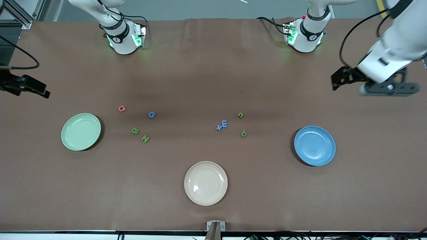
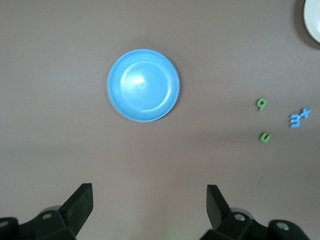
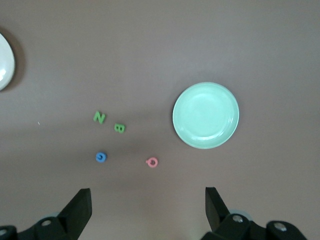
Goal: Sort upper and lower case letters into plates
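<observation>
The mint green plate lies toward the right arm's end and the blue plate toward the left arm's end, both with nothing in them. Near the green plate lie a pink Q, blue G, green B and green N. Near the blue plate lie a blue m touching a blue x, a green n and a green b. My left gripper hangs open over bare table by the blue plate. My right gripper hangs open by the green plate.
A cream-beige plate with nothing in it sits mid-table, nearest the front camera. Brown cloth covers the table. The arm bases stand along the table edge farthest from the camera. A small camera mount sits at the near edge.
</observation>
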Controlling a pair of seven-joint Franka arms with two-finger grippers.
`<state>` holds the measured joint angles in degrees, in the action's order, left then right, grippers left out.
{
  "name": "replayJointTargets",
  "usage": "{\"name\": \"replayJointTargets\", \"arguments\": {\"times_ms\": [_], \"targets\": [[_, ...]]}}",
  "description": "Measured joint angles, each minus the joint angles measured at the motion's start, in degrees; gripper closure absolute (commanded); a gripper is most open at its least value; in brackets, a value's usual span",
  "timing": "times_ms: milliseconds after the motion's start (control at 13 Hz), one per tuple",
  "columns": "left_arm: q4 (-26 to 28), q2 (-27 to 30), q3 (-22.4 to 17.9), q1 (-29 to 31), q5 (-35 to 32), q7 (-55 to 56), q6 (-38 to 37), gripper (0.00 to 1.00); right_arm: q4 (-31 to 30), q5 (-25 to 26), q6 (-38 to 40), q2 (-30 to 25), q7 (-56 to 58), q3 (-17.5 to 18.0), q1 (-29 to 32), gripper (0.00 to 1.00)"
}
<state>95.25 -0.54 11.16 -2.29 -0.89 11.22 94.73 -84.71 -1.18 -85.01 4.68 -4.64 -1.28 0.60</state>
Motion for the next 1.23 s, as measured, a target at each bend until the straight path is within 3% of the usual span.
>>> {"name": "replayJointTargets", "arguments": {"times_ms": [230,690,1227], "targets": [[1.69,-7.25,4.59,-1.65,-0.54,11.84,8.66,0.00,-10.70,0.00,-5.84,1.09,0.00,0.01,-0.39,0.00],[2.00,-24.48,5.46,-12.12,-5.60,25.50,26.08,0.01,-34.46,-0.06,-27.87,-0.04,-0.13,-0.03,-0.40,0.00],[1.82,-36.91,5.17,-16.56,-7.32,26.50,37.73,0.25,-57.85,-0.07,-53.96,-3.59,-3.00,0.09,-1.97,0.00]]}}
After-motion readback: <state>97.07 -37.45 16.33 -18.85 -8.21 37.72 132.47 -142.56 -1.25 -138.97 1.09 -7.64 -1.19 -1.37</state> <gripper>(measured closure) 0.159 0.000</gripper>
